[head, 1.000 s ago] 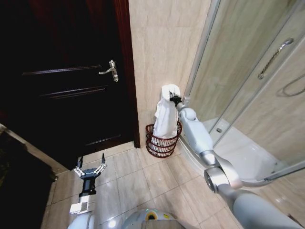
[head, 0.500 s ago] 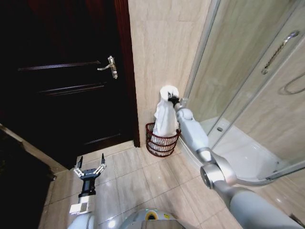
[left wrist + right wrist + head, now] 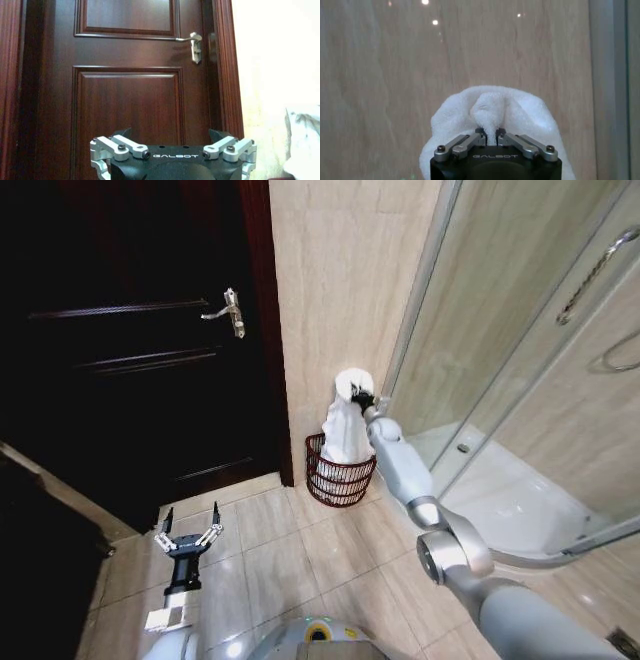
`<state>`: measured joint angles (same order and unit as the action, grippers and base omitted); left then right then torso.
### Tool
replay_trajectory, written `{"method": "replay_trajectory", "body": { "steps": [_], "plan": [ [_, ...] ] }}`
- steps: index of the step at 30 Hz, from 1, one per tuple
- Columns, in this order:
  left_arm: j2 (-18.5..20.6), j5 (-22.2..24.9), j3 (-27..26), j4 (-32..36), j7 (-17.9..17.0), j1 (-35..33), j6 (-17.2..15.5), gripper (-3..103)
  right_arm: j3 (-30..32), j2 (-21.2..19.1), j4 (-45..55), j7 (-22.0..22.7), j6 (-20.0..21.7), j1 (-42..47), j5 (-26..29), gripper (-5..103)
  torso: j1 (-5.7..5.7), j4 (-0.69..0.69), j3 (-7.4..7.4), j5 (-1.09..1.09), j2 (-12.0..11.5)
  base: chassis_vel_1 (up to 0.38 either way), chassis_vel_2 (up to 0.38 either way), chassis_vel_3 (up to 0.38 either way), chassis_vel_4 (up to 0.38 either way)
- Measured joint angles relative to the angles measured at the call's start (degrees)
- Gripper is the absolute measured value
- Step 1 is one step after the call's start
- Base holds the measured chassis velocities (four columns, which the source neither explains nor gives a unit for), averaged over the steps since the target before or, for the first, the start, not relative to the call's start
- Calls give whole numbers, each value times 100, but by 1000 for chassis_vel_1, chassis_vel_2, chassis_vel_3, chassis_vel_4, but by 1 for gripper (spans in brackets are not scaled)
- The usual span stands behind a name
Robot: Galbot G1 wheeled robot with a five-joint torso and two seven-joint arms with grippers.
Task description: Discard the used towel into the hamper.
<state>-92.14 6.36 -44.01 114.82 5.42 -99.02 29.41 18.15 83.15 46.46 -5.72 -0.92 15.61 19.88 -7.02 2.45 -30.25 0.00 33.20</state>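
A white towel (image 3: pixel 346 425) hangs from my right gripper (image 3: pixel 361 396), which is shut on its bunched top close to the beige wall. The towel's lower end drops into the hamper (image 3: pixel 338 476), a dark reddish-brown open-weave basket on the floor in the corner between door frame and shower. In the right wrist view the fingers (image 3: pixel 470 141) pinch a fold of the towel (image 3: pixel 510 112) against the tiled wall. My left gripper (image 3: pixel 188 535) hovers low over the floor tiles at the left, open and holding nothing. An edge of the towel (image 3: pixel 305 146) appears in the left wrist view.
A dark wooden door (image 3: pixel 140 360) with a silver lever handle (image 3: pixel 228 310) stands shut to the left. A glass shower enclosure (image 3: pixel 520 330) with a white tray (image 3: pixel 520 500) lies to the right. Beige floor tiles (image 3: pixel 300 550) stretch in front.
The right arm has reached a little farther out and lower, carrying the towel deeper over the hamper. The view shifted slightly. The left arm stays put.
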Motion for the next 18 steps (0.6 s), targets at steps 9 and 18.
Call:
{"method": "replay_trajectory", "body": {
  "steps": [9,18],
  "plan": [
    [0,40,-12,-13,-4,27,4,100,36,-5,-108,-124,210,227,-153,8,89,-1,118,0,-208,0,0,0,0],
    [0,51,-12,-48,-10,38,3,100,100,-22,-220,-271,867,426,-151,8,185,-1,240,0,-424,0,0,0,0]
  ]
}}
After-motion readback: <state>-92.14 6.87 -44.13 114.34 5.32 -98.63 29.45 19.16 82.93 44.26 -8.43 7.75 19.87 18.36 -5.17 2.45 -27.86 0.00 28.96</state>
